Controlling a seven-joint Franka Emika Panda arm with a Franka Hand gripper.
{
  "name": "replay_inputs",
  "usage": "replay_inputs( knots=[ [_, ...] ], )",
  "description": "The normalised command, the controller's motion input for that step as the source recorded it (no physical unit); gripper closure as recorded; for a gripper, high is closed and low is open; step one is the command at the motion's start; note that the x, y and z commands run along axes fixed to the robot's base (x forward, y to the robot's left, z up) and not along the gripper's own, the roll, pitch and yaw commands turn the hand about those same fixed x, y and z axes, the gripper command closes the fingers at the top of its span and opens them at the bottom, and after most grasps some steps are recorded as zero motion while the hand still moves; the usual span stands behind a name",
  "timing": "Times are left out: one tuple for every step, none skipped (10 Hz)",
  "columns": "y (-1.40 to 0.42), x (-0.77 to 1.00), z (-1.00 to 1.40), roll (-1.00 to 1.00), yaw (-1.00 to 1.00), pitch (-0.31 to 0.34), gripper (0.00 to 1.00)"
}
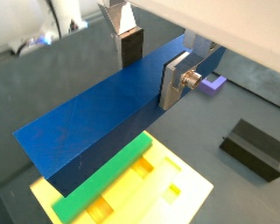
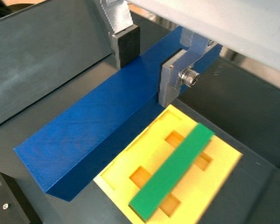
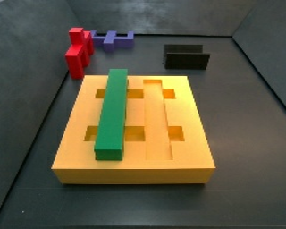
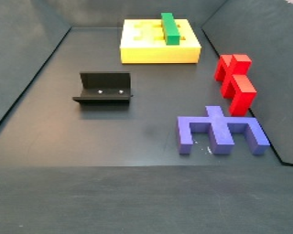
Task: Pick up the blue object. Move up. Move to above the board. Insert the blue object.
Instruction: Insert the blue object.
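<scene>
Both wrist views give me the long, plain, saturated-blue rectangular bar (image 1: 101,118) (image 2: 101,131) clamped across its width between the flat silver finger plates of the gripper (image 1: 152,59) (image 2: 150,59), jaws closed narrow on it. One finger (image 1: 177,79) presses the near face; the other finger (image 1: 122,35) shows only above the bar's top edge. Below it I see the thick yellow-orange grooved board (image 1: 184,188) (image 2: 230,162), partly covered by the bar and cut off at the picture edge, with the long green bar (image 1: 105,179) (image 2: 175,171) lying in a groove. I find neither bar nor gripper in either side view; both sit out of frame there. On the floor: the dark L-shaped fixture (image 4: 103,89), a red stepped block (image 4: 236,84), a purplish notched block (image 4: 220,131).
</scene>
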Motion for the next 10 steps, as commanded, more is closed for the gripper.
replay_inputs(
  knots=[
    [-0.08,0.59,-0.46,0.16,0.31,-0.02,1.0],
    [-0.11,0.61,-0.47,0.19,0.28,0.0,1.0],
    [-0.2,0.53,-0.6,0.28,0.32,0.0,1.0],
    [-0.27,0.53,-0.77,0.2,0.19,0.079,1.0],
    [-0.29,0.43,-0.88,0.12,0.1,0.099,1.0],
    [-0.3,0.38,-0.92,0.11,0.07,0.093,1.0],
    [-0.2,0.28,-1.0,0.01,0.0,0.09,1.0],
    [0.0,0.21,-1.0,-0.01,0.0,0.036,1.0],
    [0.0,0.21,-1.0,-0.05,0.0,0.0,1.0],
    [0.0,0.22,-1.0,0.0,0.0,0.0,1.0]
  ],
)
